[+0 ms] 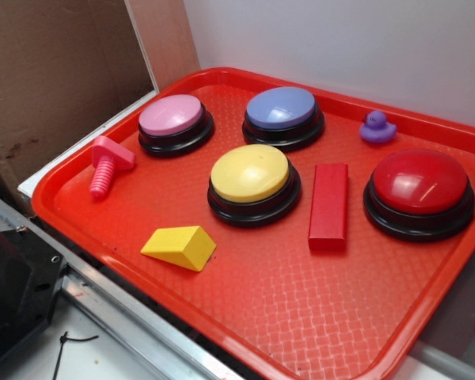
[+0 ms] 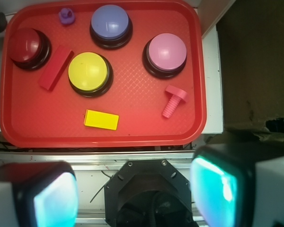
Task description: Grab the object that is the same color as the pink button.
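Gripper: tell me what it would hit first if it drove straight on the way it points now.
Likely the metal rail or black mount. The open gripper looks down from well above, its fingers either side of the black mount and metal rail, short of the tray's front edge. Depth is unclear.

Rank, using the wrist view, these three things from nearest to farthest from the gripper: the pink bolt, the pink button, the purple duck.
1. The pink bolt, nearest, by the tray's right edge above the gripper.
2. The pink button, just beyond the bolt.
3. The purple duck, farthest, at the far left corner.
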Controlling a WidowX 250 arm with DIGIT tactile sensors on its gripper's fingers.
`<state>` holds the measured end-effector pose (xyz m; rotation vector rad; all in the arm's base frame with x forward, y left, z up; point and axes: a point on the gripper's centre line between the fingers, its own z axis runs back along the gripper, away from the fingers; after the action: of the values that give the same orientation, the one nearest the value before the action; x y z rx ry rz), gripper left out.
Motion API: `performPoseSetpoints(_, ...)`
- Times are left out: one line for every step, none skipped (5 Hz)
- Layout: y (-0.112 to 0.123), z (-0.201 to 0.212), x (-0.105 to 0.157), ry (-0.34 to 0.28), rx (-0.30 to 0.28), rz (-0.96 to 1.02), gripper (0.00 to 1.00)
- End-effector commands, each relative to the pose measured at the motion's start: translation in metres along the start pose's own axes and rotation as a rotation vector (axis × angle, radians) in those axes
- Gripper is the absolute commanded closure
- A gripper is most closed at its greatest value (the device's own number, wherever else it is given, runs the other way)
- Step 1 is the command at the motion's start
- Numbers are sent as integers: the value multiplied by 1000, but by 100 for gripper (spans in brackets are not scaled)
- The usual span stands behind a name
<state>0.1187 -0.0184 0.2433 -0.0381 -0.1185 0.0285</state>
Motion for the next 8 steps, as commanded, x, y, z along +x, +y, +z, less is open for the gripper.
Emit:
performPoseSetpoints(0,0,0,0,0,0,0)
performPoseSetpoints(-1,-5,24,16,-9,20,0)
performPoseSetpoints(4,-9,49,22,2,53,0)
performPoseSetpoints(14,-21,73,65,30,-111,0)
performPoseSetpoints(56,-62,63,176,13,-358,0)
performPoseSetpoints(71,-89,39,255,-13,-605,0)
performPoseSetpoints(82,-117,47,346,23,-854,0)
performPoseSetpoints(96,-146,61,388,56,-971,0)
